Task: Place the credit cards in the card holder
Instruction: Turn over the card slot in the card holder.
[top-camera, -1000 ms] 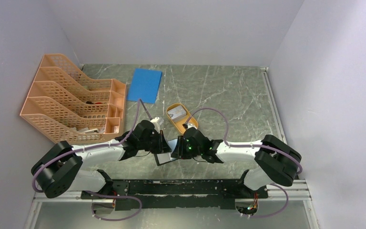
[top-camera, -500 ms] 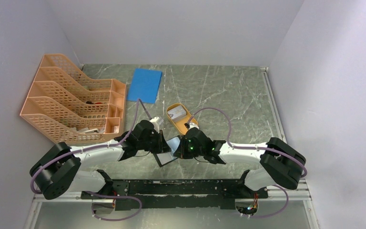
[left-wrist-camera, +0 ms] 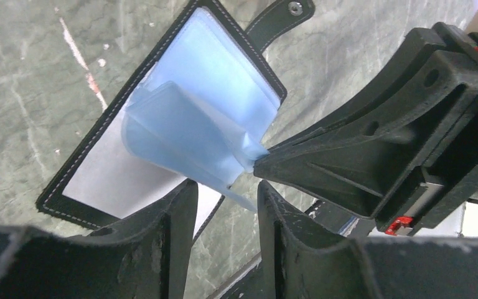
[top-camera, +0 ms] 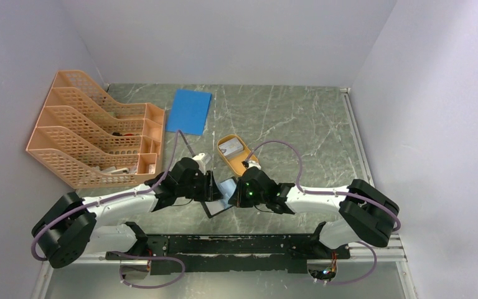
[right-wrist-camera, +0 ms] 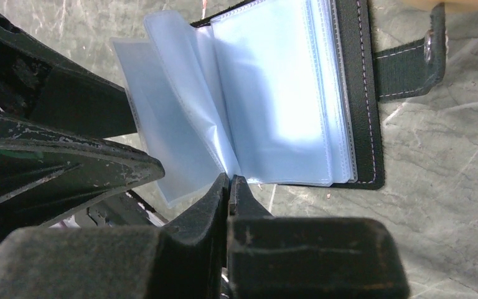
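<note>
The card holder [top-camera: 219, 198], a black booklet with bluish-clear pockets, lies open on the table between my two grippers. My right gripper [right-wrist-camera: 229, 179] is shut on the lower corner of a few pockets [right-wrist-camera: 180, 143] and holds them fanned up off the stack. The same pinch shows in the left wrist view, where the card holder [left-wrist-camera: 162, 118] fills the middle. My left gripper [left-wrist-camera: 227, 187] is open, and the lifted pocket's edge runs just past its tips. The pale credit cards [top-camera: 229, 147] lie in the orange oval dish [top-camera: 246, 158] behind the right gripper [top-camera: 231, 194].
An orange mesh file organizer [top-camera: 93, 134] stands at the left. A blue flat sheet [top-camera: 188, 111] lies at the back. The holder's snap strap [right-wrist-camera: 411, 62] sticks out towards the dish. The two grippers nearly touch over the holder.
The right gripper has closed on the corner of the pockets. The left gripper, shut before, has opened and let them go. The left arm shifted slightly left.
</note>
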